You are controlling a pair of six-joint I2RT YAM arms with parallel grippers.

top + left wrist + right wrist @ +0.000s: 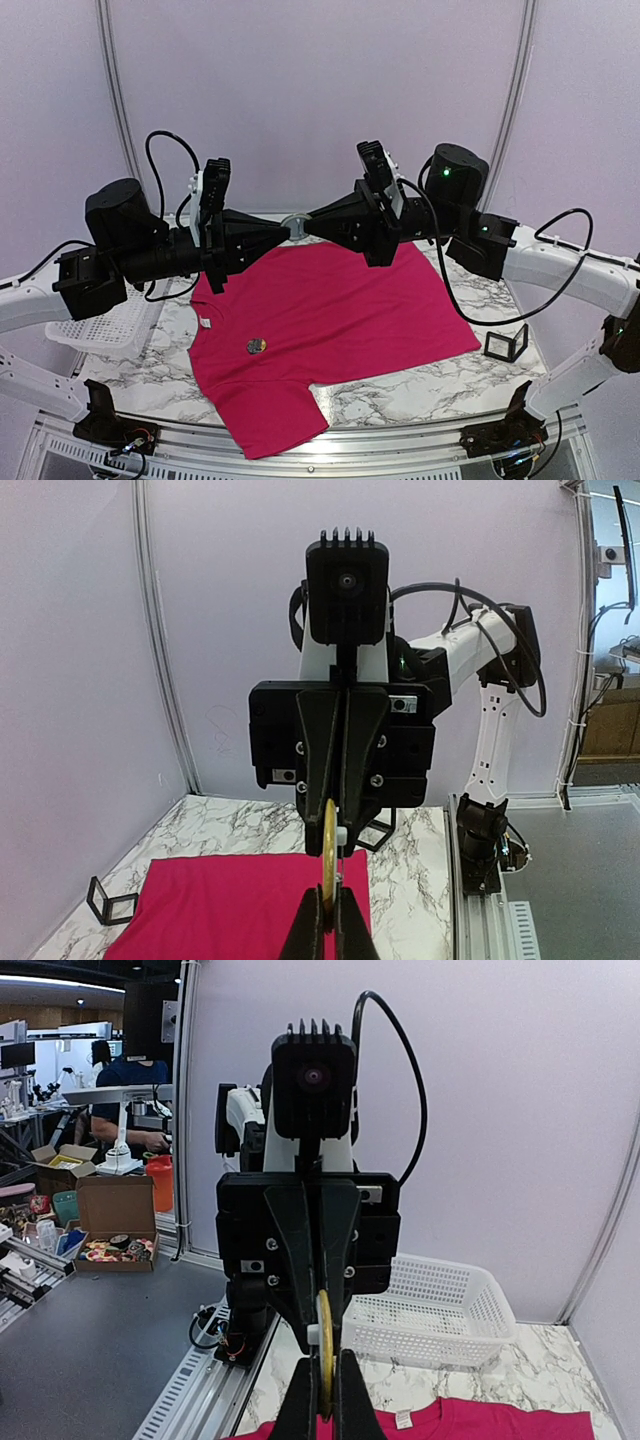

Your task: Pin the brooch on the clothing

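Note:
The magenta-pink clothing (340,310) lies flat on the marble table, its white neck label (203,322) toward the left. Above its far edge both arms meet tip to tip. A round brooch (296,225) hangs in the air between them. My left gripper (285,232) is shut on it from the left and my right gripper (308,224) is shut on it from the right. In the left wrist view the brooch (329,855) shows edge-on, a yellow-rimmed disc with a thin pin behind it. The right wrist view shows the same brooch (325,1350) pinched above the clothing (480,1422).
A small round badge (256,346) lies on the shirt's chest near the collar. A white mesh basket (100,325) stands at the table's left edge. A small black open frame (505,343) stands right of the shirt. Pale curtain walls close in the back.

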